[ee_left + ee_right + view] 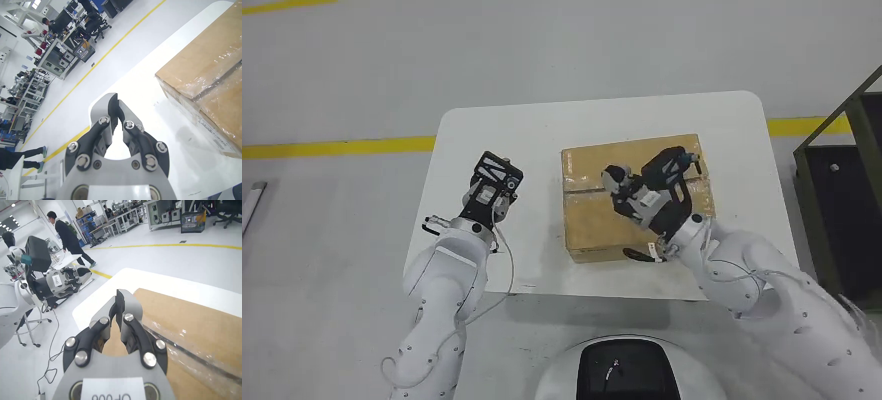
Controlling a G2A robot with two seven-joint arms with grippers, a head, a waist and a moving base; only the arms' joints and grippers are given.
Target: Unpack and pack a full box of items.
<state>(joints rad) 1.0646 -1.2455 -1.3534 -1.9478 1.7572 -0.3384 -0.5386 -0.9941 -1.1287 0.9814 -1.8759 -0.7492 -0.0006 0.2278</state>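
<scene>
A closed brown cardboard box (637,198) sits on the white table (512,130), its top flaps taped along the centre seam (189,353). My right gripper (617,190) hovers above the box's left half, shut with nothing held; its fingertips (119,298) meet over the cardboard. My left gripper (504,172) hangs over bare table to the left of the box, also empty, with its pads (115,102) slightly apart. The box (204,79) lies beside it, a printed label on its side.
The table's left edge (437,200) runs close to the left gripper, and its front edge (592,296) lies just below the box. A dark metal frame (842,180) stands off the table to the right. Bare tabletop stretches behind the box.
</scene>
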